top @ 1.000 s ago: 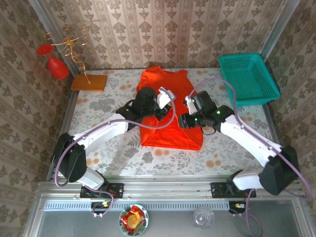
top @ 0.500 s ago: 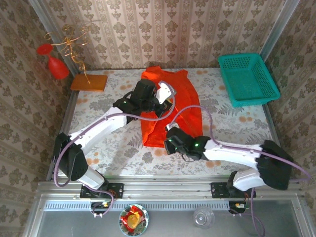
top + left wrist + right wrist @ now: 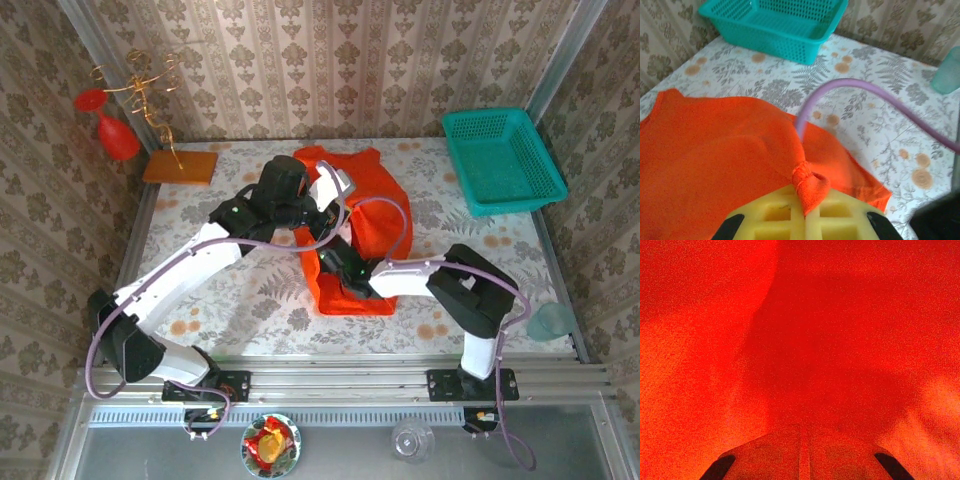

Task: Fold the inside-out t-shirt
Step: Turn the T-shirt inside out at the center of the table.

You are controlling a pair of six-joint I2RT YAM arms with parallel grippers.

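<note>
At the middle of the surface (image 3: 230, 290), the right gripper (image 3: 800, 437) presses into the inside-out t-shirt (image 3: 378, 185), its jaws narrow, almost together. Farther back, toward the far edge, the left gripper (image 3: 805, 200) has its jaws pinching a raised fold of the shirt.

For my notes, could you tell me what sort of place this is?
Probably a staged robot test cell: wallpapered panels, aluminium frame rail, patterned tabletop with t-shirt and basket.
</note>
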